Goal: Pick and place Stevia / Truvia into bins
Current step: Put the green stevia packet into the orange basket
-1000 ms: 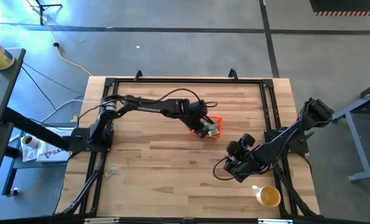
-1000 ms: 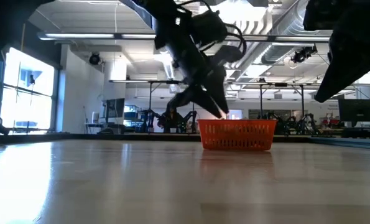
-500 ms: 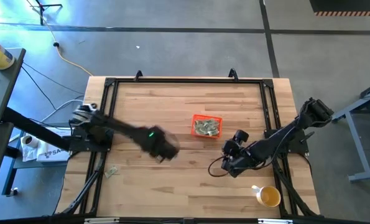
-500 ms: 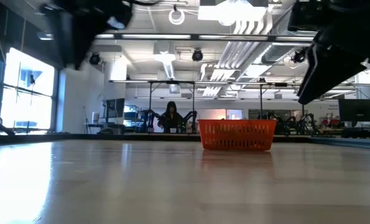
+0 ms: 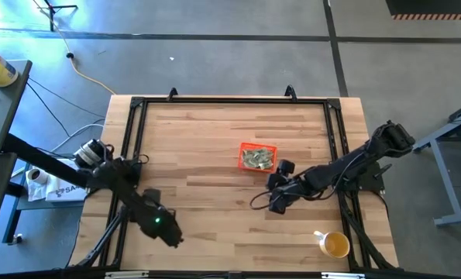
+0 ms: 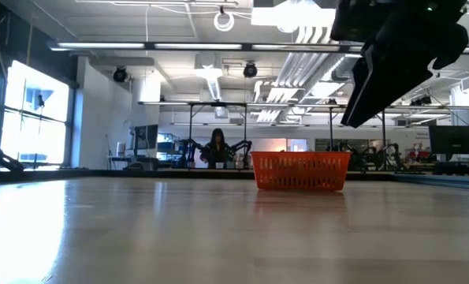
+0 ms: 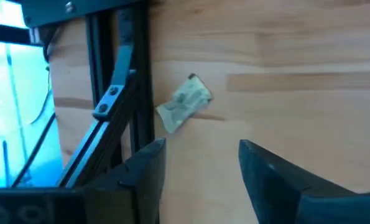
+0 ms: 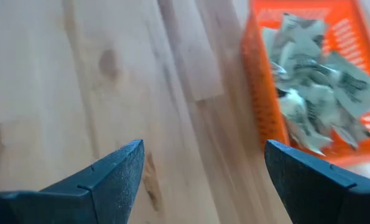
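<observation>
Reaching for the stray Stevia sachet [image 7: 185, 102] beside the frame rail [image 7: 132, 93], we hover our left hand [image 7: 200, 165] just short of it, fingers spread. We should straddle it squarely, clear of the rail, before pinching. The orange bin [image 5: 257, 157], already holding sachets, sits mid-desk; our right hand [image 8: 203, 165] waits beside it, spread.

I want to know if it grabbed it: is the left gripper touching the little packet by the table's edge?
Apart. In the left wrist view, bare wood shows between the open left gripper and the packet.
</observation>
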### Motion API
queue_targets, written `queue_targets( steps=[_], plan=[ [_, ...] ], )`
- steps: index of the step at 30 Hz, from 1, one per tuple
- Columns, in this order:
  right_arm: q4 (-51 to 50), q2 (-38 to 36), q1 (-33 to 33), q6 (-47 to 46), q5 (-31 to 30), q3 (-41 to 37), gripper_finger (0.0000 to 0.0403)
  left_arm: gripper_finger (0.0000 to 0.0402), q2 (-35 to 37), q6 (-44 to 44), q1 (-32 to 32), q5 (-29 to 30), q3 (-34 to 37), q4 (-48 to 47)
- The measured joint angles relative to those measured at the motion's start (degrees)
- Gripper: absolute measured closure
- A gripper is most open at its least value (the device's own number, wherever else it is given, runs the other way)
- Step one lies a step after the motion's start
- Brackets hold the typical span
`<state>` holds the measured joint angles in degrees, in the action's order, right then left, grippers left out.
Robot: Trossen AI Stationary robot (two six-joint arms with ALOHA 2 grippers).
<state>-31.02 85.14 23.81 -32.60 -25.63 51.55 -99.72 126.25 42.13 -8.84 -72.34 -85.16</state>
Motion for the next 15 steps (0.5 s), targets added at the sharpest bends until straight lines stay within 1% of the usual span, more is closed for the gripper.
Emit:
queue_targets(
  steps=[2,5,8,10,12,13,15],
  plan=[
    [1.49,0.00,-0.40,1.09,0.92,0.00,0.0080,0.0183,0.09,2.89,1.22,-0.80,1.72,0.74],
    [3.28,0.00,-0.94,2.14,1.05,0.00,0.0080,0.0224,0.02,3.77,1.08,-4.03,5.93,2.15],
    [3.50,0.00,-1.38,2.23,1.33,0.00,0.0080,0.0270,0.02,3.85,0.57,-5.84,9.89,6.87],
    [3.43,0.00,-1.70,2.23,2.03,0.00,0.0080,0.0290,0.04,6.05,0.68,-6.15,12.77,11.67],
    [3.36,0.00,-1.73,2.23,2.66,0.00,0.0080,0.0299,-0.02,10.36,0.63,-6.18,15.45,15.53],
    [3.28,0.00,-1.73,2.23,3.12,0.00,0.0080,0.0300,-0.02,11.09,0.57,-6.98,16.58,17.08],
    [3.09,0.00,-1.73,2.15,3.96,0.00,0.0080,0.0299,-0.28,11.64,-0.38,-7.91,17.66,16.84]
  ],
)
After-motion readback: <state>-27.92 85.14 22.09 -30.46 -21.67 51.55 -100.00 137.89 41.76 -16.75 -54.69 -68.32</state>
